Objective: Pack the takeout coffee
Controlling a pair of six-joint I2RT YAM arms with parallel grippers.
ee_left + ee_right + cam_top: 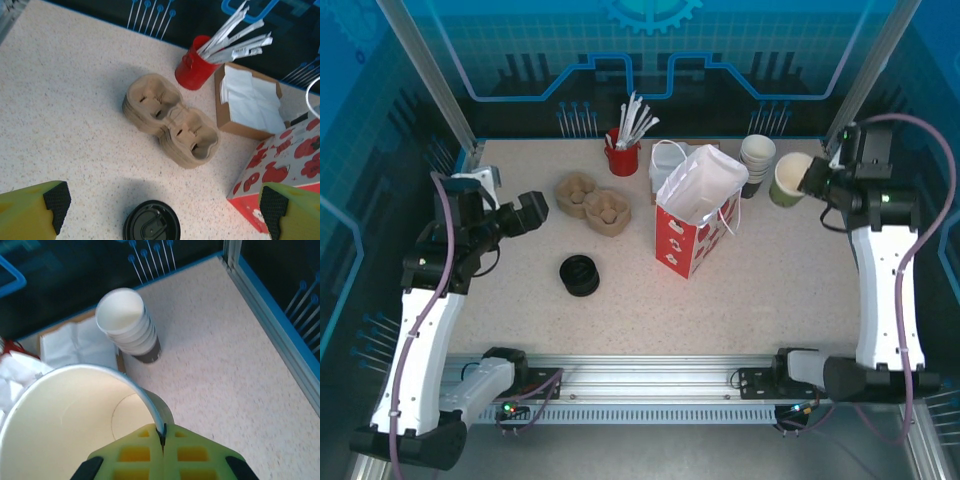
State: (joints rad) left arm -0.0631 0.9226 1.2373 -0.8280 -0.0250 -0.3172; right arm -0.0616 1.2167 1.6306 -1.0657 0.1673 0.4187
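Observation:
The takeout coffee cup (790,178), olive-walled and white inside, hangs open-topped at the back right of the table. My right gripper (812,180) is shut on its rim; in the right wrist view the two yellow fingers (162,435) pinch the thin wall of the cup (65,415). My left gripper (535,212) hovers open over the left side of the table. In the left wrist view it (165,201) holds nothing, and the stack of black lids (151,222) sits on the table just below the gap. That lid stack (580,275) stands apart from both grippers.
A red-and-white paper bag (695,225) stands open mid-table. One stack of pulp cup carriers (592,200) lies left of it. At the back are a red holder of straws (623,155), a napkin box (667,160) and a stack of white-rimmed cups (757,155).

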